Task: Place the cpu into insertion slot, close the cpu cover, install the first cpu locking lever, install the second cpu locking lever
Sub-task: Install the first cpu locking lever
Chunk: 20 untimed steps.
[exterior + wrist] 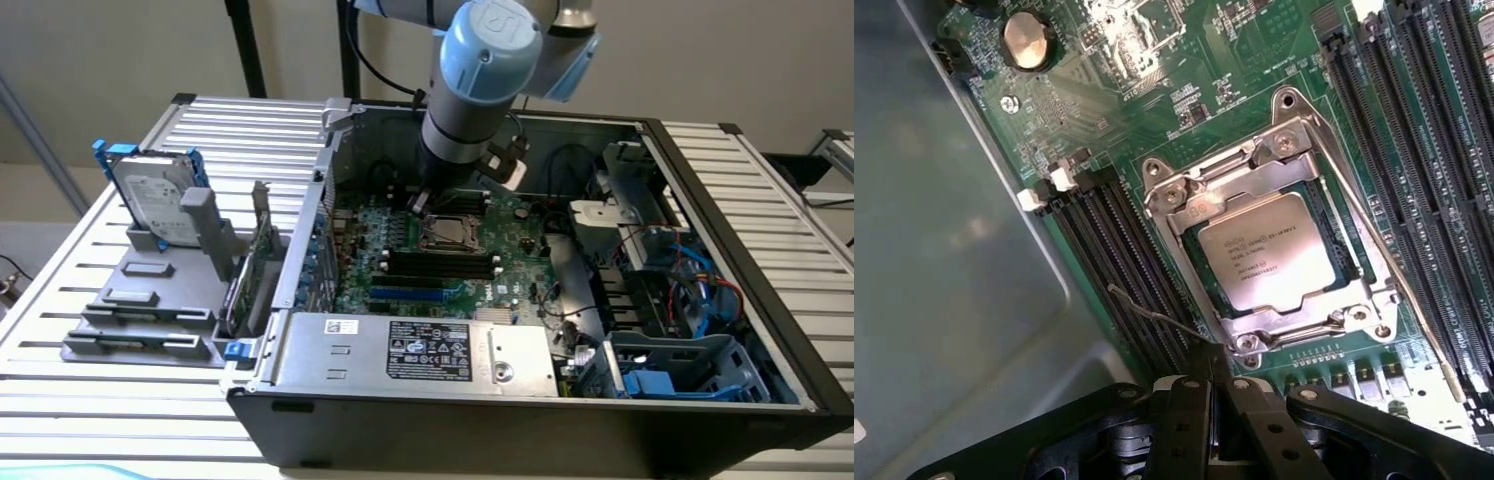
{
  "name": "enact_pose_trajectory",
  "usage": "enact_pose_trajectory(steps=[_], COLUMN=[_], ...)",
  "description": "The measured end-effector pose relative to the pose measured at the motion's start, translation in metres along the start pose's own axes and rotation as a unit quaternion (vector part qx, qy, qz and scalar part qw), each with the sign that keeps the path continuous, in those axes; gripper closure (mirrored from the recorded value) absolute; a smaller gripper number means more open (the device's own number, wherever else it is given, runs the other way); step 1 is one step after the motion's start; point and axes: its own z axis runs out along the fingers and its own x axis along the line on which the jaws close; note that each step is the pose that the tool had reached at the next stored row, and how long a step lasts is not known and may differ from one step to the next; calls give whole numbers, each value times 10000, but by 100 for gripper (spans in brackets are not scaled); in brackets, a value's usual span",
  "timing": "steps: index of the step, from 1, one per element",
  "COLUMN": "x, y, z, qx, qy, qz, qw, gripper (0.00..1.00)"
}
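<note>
Showing the cpu (1274, 262) seated in the insertion slot (1206, 262) with the cpu cover (1304, 170) closed over it, while the hand (1206, 375), pinched shut and empty, touches a thin locking lever (1154, 315) beside the socket, not yet latched.

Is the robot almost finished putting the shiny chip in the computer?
Getting there, but not finished. The cpu already lies flat in the insertion slot, and the cpu cover is folded down around it. The claw, shut and holding nothing, sits at the socket's corner beside a thin wire locking lever that isn't tucked in yet. The long lever on the other side looks unlatched too.
</note>
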Motion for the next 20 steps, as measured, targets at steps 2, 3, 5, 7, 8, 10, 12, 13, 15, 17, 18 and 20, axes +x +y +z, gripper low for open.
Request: enact_pose_trajectory(steps=[2,3,5,7,8,10,12,13,15,17,18,20], x=[11,13,17,20,22,27,34,38,48,59,65,77], y=[-5,-6,-8,-8,-8,-3,7,14,27,44,52,72], z=[7,9,15,22,25,31,36,39,44,49,50,53], qx=[-2,-4,-8,-12,-15,-21,-27,-29,-32,-35,-36,-39], qy=[-2,-5,-12,-19,-24,-35,-46,-50,-56,-61,-64,-70], qz=[3,3,6,7,7,9,10,11,12,12,12,13], qw=[10000,10000,10000,10000,10000,10000,10000,10000,10000,10000,10000,10000], gripper=[89,89,89,89,89,89,89,89,89,89,89,89])
